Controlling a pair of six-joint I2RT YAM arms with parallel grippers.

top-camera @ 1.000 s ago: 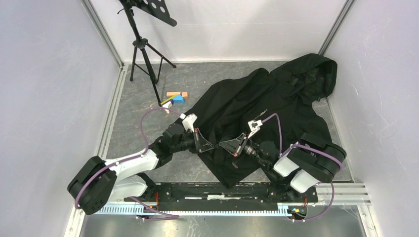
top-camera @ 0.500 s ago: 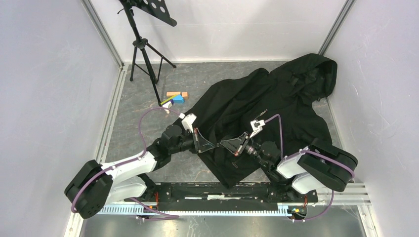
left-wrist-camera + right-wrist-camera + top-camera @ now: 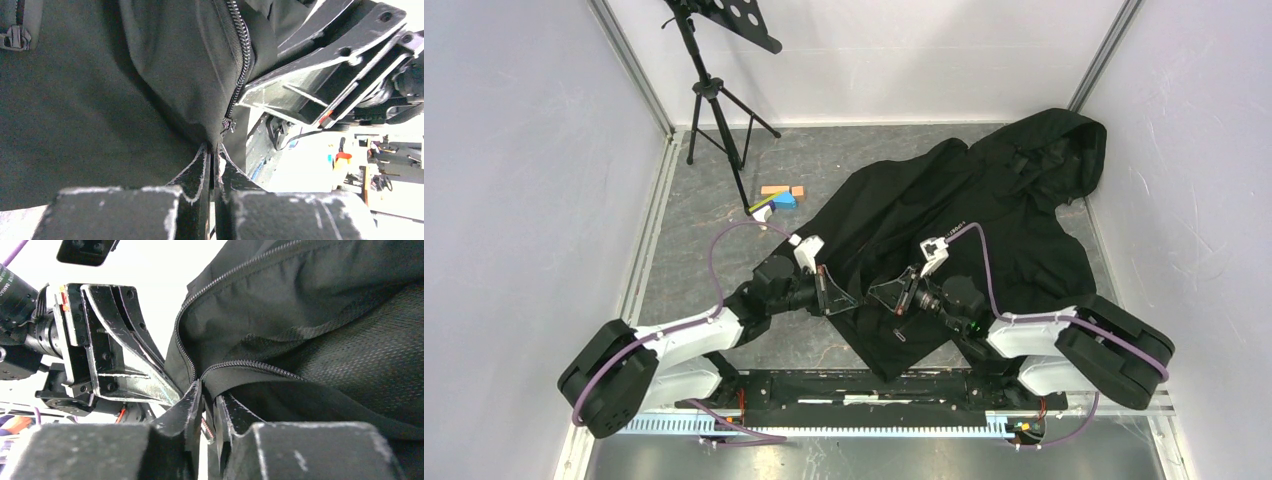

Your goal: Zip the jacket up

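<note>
**At the near hem, both arms pinch an open zip**

On the grey surface the jacket lies sprawled on a slant, with its hem toward the arms' bases near the middle and its hood bunched in the far right corner against the wall. That diagonal, hem to hood, is its long axis. The front opening runs along it and is not yet joined.

The left jaws are closed tight on a fold of black cloth just below the bottom end of one row of zip teeth. The right jaws, narrowed to a sliver, hold the other front edge where its own zip teeth bend round. From overhead the two sets of jaws face each other over the lower hem, near but apart.

To my eye this is soft, light, limp stuff: it will sag and crease wherever it is not held, and it may slip out of a shallow pinch. The teeth and tape are the only firm parts — so the sensible hold is right at the tape ends, with the cloth drawn taut along the diagonal. I cannot make out the slider.
</note>
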